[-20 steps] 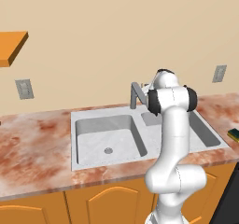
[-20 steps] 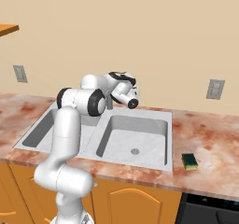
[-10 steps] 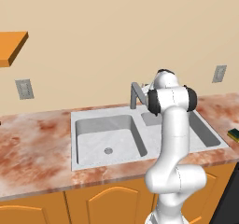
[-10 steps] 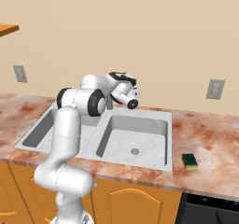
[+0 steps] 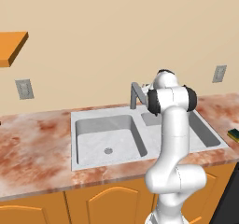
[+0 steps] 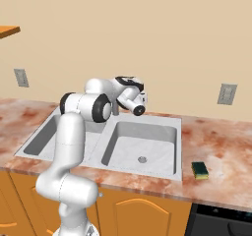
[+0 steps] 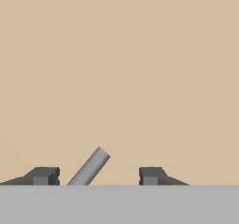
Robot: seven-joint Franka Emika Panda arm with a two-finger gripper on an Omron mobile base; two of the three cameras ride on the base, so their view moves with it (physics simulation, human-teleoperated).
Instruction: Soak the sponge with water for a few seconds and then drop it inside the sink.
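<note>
My two-finger gripper point(image 7: 99, 176), jaws apart astride the slim grey faucet lever point(image 7: 89, 166), sits well left of the yellow, green-topped sponge block point(image 6: 200, 169) at the marbled counter's point(image 6: 221, 146) front edge.

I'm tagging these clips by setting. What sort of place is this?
A kitchen, rendered in simulation: a double-basin sink with a faucet set in a marbled countertop, wooden cabinets below, and a sponge beside the sink.

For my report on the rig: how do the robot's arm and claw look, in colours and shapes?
The arm is glossy white, built of rounded tubular links with dark bands at the joints. The claw has two small dark grey blocky fingertips. No cables are visible.
</note>
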